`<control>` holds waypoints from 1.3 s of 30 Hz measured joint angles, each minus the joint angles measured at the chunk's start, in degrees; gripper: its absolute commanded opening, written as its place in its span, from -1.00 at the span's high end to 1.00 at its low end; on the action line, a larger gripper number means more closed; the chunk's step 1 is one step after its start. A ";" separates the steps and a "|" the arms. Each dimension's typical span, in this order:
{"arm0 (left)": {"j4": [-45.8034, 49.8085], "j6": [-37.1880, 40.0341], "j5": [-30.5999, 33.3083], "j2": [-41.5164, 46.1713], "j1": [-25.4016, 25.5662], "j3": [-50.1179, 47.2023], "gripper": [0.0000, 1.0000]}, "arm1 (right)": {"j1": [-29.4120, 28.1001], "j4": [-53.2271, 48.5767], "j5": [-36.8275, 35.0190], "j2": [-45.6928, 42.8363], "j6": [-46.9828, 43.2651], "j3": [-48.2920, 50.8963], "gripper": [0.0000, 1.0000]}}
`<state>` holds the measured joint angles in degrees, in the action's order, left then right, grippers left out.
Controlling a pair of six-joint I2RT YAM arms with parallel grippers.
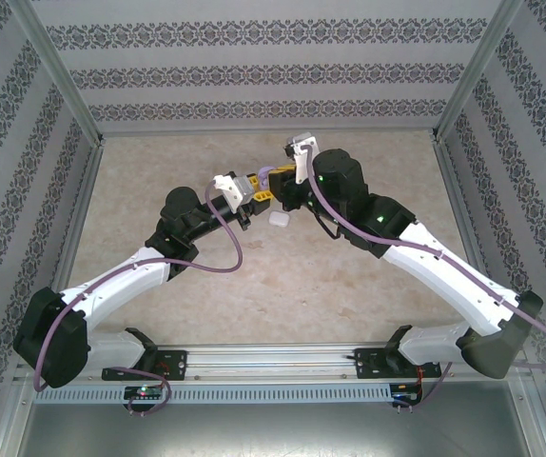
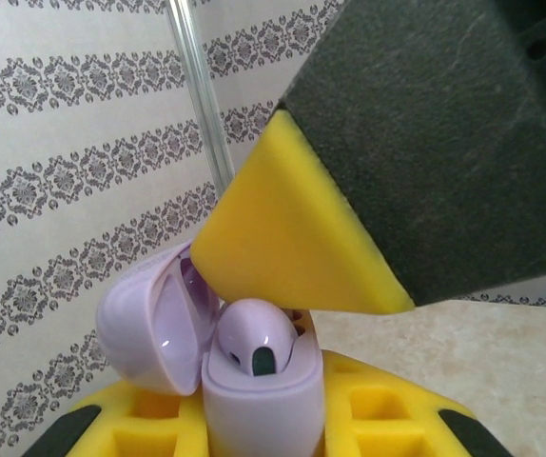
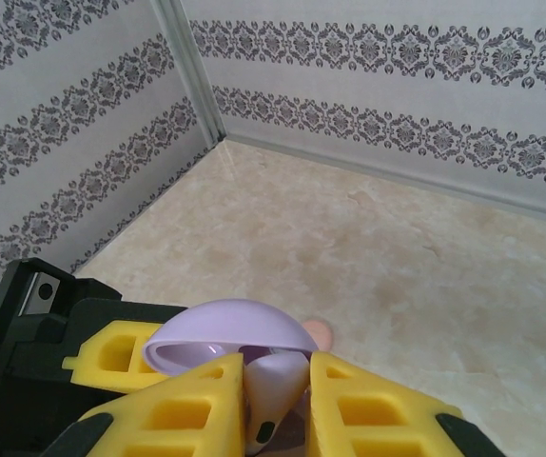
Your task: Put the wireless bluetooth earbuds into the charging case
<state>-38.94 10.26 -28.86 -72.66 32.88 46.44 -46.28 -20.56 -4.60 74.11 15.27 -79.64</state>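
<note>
Fingers (image 2: 183, 428) of the left gripper (image 2: 263, 419) clenched the open purple charging case (image 2: 263, 390) above the worktop (image 3: 397, 248) middle, toward its far edge; the right gripper (image 3: 278, 400) was still part open around a pale purple earbud (image 3: 275, 381) at the case's mouth.

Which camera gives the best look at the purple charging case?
Left wrist: the purple case stands close, lid open, an earbud at its mouth. Right wrist shows mostly the lid beyond the right gripper. In the top view it is too small to make out.
</note>
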 measured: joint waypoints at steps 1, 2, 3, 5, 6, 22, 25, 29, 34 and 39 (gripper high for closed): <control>0.02 -0.02 0.17 -0.04 0.00 0.00 1.00 | 0.00 0.00 -0.17 0.09 -0.22 -0.04 0.51; 0.04 -0.02 0.22 -0.04 0.00 0.00 1.00 | 0.00 -0.02 -0.48 0.15 -0.37 -0.04 0.43; 0.07 -0.02 0.24 -0.07 0.00 0.00 1.00 | 0.00 -0.02 -0.61 0.20 -0.48 -0.07 0.31; 0.04 -0.11 0.17 -0.11 0.00 0.00 1.00 | 0.07 -0.37 -1.44 0.20 -0.15 -0.22 0.14; 0.00 -0.20 0.20 -0.11 0.00 0.00 1.00 | 0.24 -0.74 -1.99 0.20 0.09 -0.42 0.07; -0.92 -1.70 -1.14 -2.73 0.07 0.70 1.00 | 4.33 0.33 1.57 -0.72 9.53 -4.83 -0.29; -1.40 -1.73 -1.14 -2.73 0.07 0.70 1.00 | 6.10 0.11 1.60 -1.46 11.67 -4.96 -0.18; -2.16 -1.70 -1.11 -2.73 0.09 0.70 1.00 | 10.19 0.00 1.01 -2.95 15.56 -2.69 0.26; -2.25 -1.70 -1.14 -2.73 0.07 0.70 1.00 | 12.44 -0.55 1.01 -3.65 18.69 1.46 0.63; -2.25 -1.68 -1.14 -2.73 0.07 0.70 1.00 | 12.41 -0.61 2.56 -2.60 19.37 1.92 0.76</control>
<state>-41.19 8.58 -30.00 -75.40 32.95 47.13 -33.87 -21.17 -2.04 71.50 34.63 -77.71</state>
